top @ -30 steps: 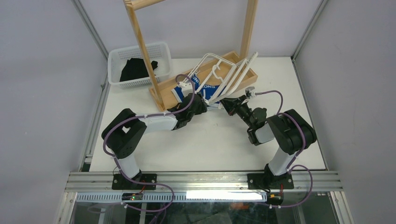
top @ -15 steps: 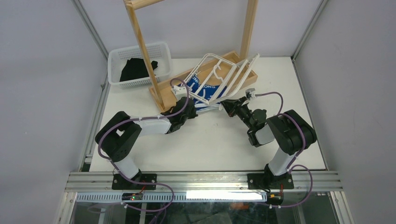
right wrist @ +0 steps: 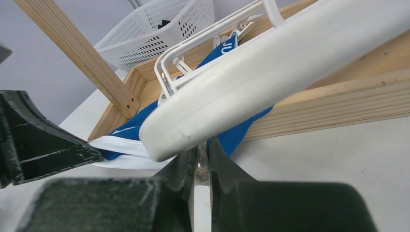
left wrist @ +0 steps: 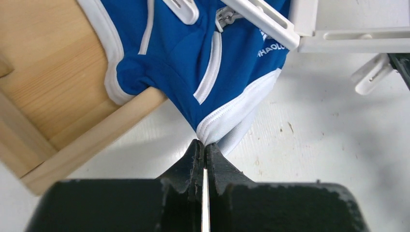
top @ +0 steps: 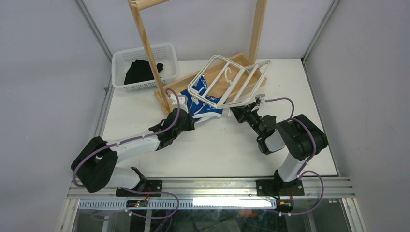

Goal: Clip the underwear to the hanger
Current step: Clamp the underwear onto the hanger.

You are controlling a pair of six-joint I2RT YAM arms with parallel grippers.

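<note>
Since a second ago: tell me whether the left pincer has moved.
Yes. The left pincer, shut on the underwear, has drawn back leftward, closer to the foot of the wooden rack left post.

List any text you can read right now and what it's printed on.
"NHAOL": white lettering on the underwear, seen in the left wrist view; the rest is hidden by the hanger.
The white lettering on the underwear also shows in part as "JU" in the right wrist view, and "JUN" and "ONG" in the top view.
No other text is readable.
</note>
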